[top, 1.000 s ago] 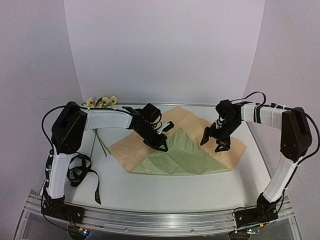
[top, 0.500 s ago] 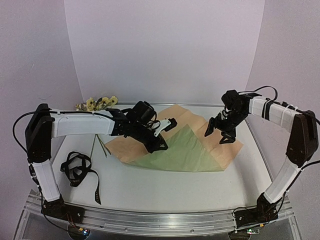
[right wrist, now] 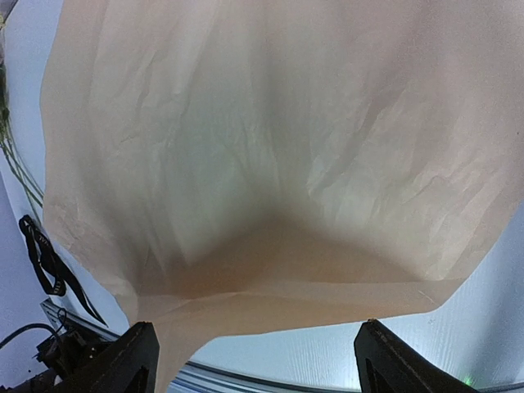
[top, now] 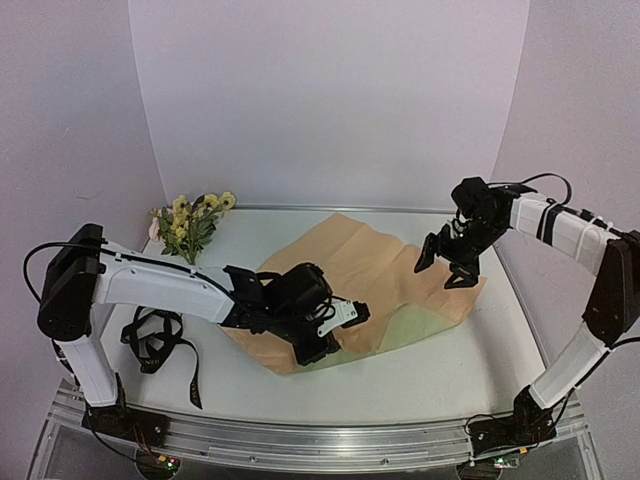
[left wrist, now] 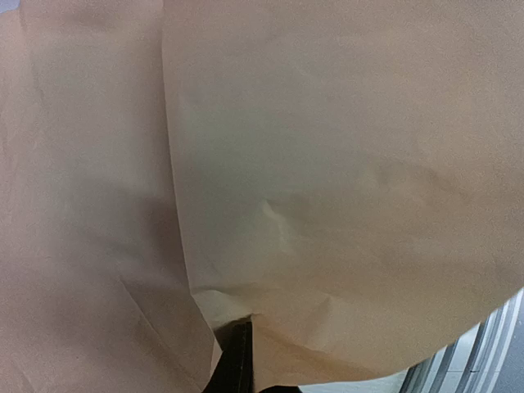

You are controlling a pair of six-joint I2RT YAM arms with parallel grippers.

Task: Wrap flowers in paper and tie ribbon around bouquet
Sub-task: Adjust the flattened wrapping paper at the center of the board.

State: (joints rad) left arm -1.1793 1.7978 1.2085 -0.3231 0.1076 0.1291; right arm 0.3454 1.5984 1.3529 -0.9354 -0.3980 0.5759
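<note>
Paper [top: 370, 260], folded tan-side up, hides most of its olive face.

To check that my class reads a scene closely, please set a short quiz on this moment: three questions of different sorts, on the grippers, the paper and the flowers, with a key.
1. True or false: the left gripper is shut on the paper.
2. The flowers lie: A on the paper; B off the paper, at the table's back left; C at the front right corner.
3. Fill in: the right gripper hangs ____ above the paper's right edge.

Key: 1 true; 2 B; 3 open.
</note>
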